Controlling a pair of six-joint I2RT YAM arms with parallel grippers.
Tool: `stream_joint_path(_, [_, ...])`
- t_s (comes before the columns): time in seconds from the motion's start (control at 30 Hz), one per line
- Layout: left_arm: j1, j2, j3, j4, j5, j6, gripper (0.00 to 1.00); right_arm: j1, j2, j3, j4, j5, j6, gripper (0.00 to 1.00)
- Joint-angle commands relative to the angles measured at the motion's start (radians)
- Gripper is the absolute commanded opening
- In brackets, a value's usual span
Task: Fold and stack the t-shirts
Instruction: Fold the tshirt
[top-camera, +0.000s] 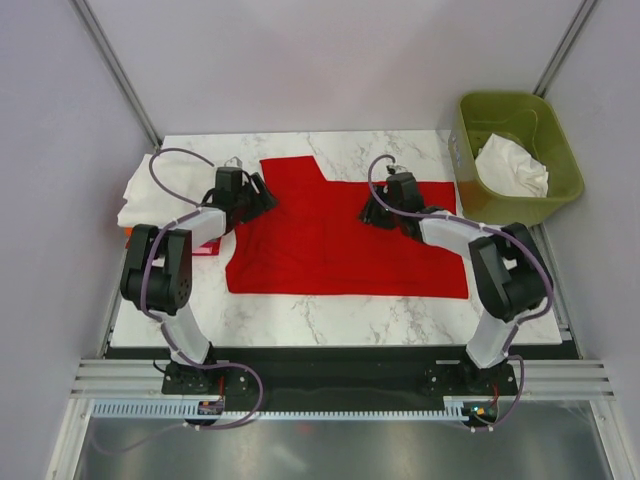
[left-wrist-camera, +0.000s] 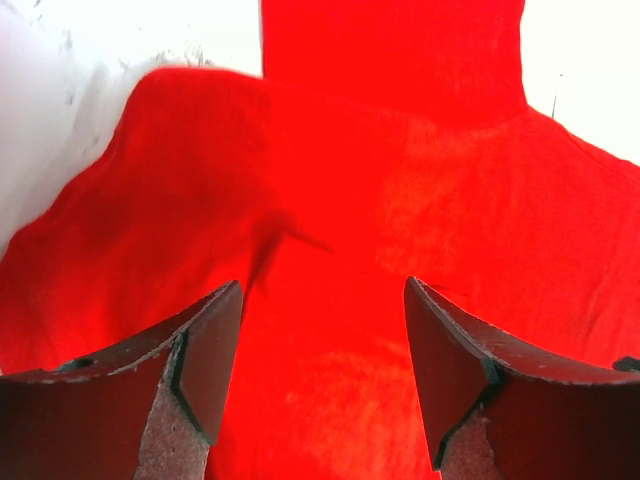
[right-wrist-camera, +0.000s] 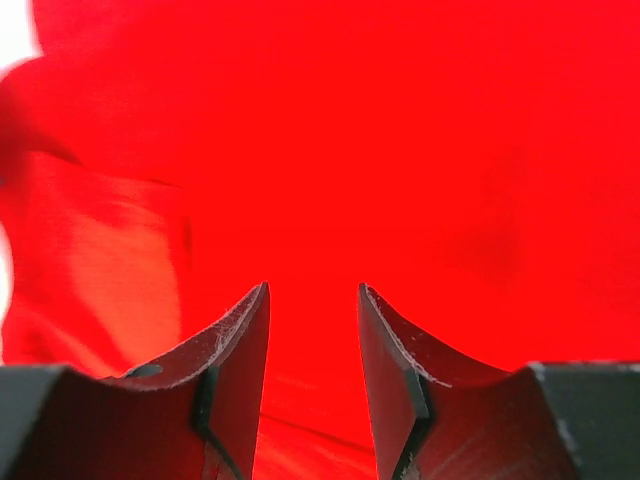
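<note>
Bright red cotton t-shirt beneath left gripper and right gripper, jaws parted, grasping nothing; overhead view alone: olive-green plastic bin beyond right gripper.

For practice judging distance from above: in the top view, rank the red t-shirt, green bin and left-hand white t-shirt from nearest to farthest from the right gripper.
1. Red t-shirt: directly under the right gripper.
2. Green bin: at the far right.
3. White t-shirt: far over on the left side.
</note>
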Motion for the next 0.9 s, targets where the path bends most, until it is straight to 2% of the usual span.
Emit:
stream_joint_path(0.0, [-0.004, 0.045, 0.077, 0.0, 0.006, 0.053, 0.72, 0.035, 0.097, 0.128, 0.102, -0.149, 0.071, 0.47])
stream_joint_path(0.23, [-0.007, 0.112, 0.133, -0.054, -0.014, 0.06, 0.65, 0.075, 0.285, 0.275, 0.117, -0.206, 0.123, 0.46])
stream_joint_path(0.57, [-0.007, 0.187, 0.197, -0.06, 0.015, 0.053, 0.52, 0.082, 0.408, 0.355, 0.149, -0.285, 0.185, 0.44])
stream_joint_path(0.87, [-0.007, 0.215, 0.237, -0.092, 0.041, 0.05, 0.29, 0.095, 0.448, 0.366, 0.188, -0.325, 0.229, 0.41])
